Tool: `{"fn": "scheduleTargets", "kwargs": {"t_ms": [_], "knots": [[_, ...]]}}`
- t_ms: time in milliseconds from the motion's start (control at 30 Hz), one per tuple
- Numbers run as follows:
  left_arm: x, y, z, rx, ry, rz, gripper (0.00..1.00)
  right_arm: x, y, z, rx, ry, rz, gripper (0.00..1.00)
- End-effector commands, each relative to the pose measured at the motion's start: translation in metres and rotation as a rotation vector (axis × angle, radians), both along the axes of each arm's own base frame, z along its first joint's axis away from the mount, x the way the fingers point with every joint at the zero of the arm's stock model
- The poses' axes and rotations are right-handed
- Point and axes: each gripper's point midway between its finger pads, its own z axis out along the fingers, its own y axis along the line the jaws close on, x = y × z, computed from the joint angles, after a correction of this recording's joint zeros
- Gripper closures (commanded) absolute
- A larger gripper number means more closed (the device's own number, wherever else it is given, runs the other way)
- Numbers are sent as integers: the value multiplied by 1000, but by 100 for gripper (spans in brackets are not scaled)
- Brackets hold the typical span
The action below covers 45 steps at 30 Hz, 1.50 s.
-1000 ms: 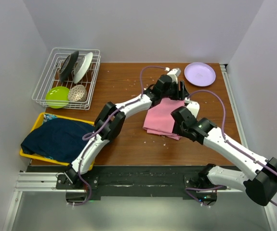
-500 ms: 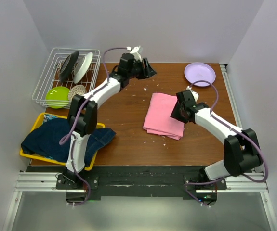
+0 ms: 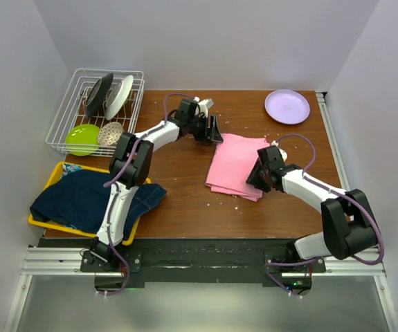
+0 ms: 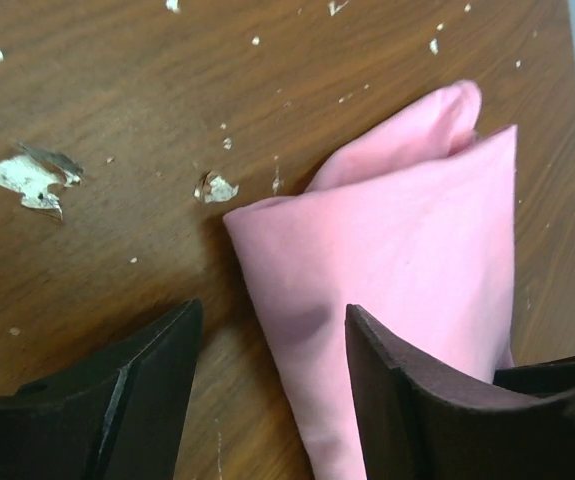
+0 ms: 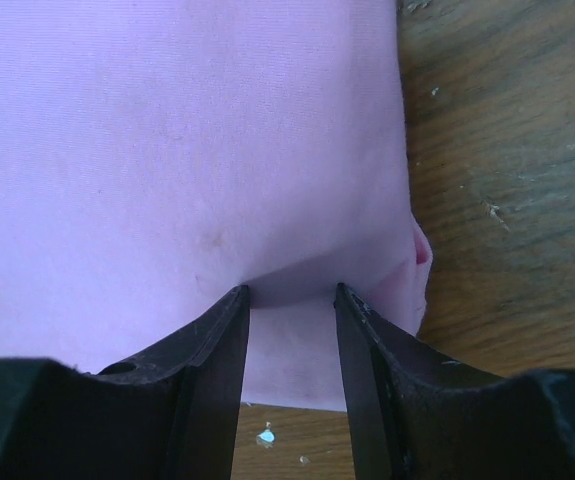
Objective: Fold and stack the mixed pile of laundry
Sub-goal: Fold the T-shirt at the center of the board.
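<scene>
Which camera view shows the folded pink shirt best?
The top external view: it shows nearly the whole pink shirt, folded flat on the table, with most of its edges. The left wrist view shows only one corner of it, and the right wrist view only a close patch near one edge.

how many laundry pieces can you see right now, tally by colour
pink folded garment: 1
dark blue denim garment: 1
turquoise patterned cloth: 1
total: 3 in view
</scene>
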Motion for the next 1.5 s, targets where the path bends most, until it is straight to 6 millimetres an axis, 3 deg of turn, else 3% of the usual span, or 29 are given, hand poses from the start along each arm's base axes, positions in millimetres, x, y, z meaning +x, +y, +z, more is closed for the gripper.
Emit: {"fn": "scheduleTargets", "kwargs": {"t_ms": [0, 267, 333, 433, 467, 533, 567, 600, 633, 667, 700, 733, 767, 800, 833, 867, 900, 933, 967, 1000, 1067, 1100, 1167, 1200, 1233, 1300, 1333, 1467], "knots": [[4, -8, 7, -38, -32, -50, 38, -2, 4, 0, 46, -26, -13, 56], [0, -27, -16, -63, 7, -46, 49, -6, 0, -7, 23, -14, -10, 57], [1, -32, -16, -75, -3, -35, 52, -6, -1, -7, 13, -12, -8, 57], [6, -30, -14, -88, -19, 31, 69, 1, -3, -2, -8, -26, -2, 56], [10, -27, 3, -103, -50, 61, 71, 9, -1, 6, -7, -48, 8, 56], [14, -8, -3, -79, -68, 183, 73, 17, 2, 12, -28, -53, 41, 54], [19, 3, 22, -101, -108, 235, 80, 31, 7, 25, -21, -84, 55, 52], [25, 10, 33, -126, -147, 277, 84, 37, 10, 31, -22, -93, 68, 48], [18, 28, 16, -102, -106, 349, 86, 40, 10, 27, -40, -67, 82, 43], [22, 42, 35, -115, -132, 401, 93, 55, 16, 42, -35, -101, 90, 41], [13, 56, 23, -93, -114, 440, 96, 61, 18, 47, -37, -112, 97, 39], [14, 72, 23, -73, -122, 510, 98, 66, 20, 46, -43, -102, 110, 36], [13, 87, 44, -78, -155, 565, 98, 78, 24, 60, -36, -135, 114, 32], [-4, 108, 22, -9, -105, 625, 100, 83, 26, 63, -36, -142, 119, 30], [-7, 130, 20, 24, -106, 738, 100, 87, 27, 67, -41, -144, 127, 29], [-14, 142, 43, 10, -134, 791, 100, 95, 30, 73, -40, -158, 128, 26], [-40, 159, 17, 70, -81, 835, 100, 98, 31, 76, -42, -161, 130, 26], [-51, 170, 14, 74, -68, 899, 99, 101, 30, 79, -50, -165, 131, 26], [-65, 171, 26, 51, -71, 920, 95, 101, 29, 78, -55, -163, 125, 24], [-90, 178, 4, 89, -35, 928, 93, 100, 28, 78, -58, -162, 123, 22], [-111, 174, 7, 89, -42, 935, 80, 93, 28, 75, -37, -159, 124, 20], [-124, 179, -3, 125, -19, 938, 78, 89, 29, 75, -23, -160, 127, 19], [-131, 182, 1, 115, -18, 952, 73, 74, 31, 61, 18, -133, 121, 19], [-135, 185, -1, 127, -8, 956, 70, 69, 32, 68, 47, -159, 119, 19], [-134, 189, 2, 140, -20, 971, 59, 58, 33, 54, 78, -146, 100, 19], [-133, 192, 10, 158, -33, 977, 56, 48, 35, 57, 134, -182, 93, 19], [-133, 195, 11, 168, -37, 985, 51, 42, 34, 45, 163, -191, 61, 19], [-133, 200, 28, 159, -59, 1005, 40, 37, 41, 39, 258, -251, 38, 20]]}}
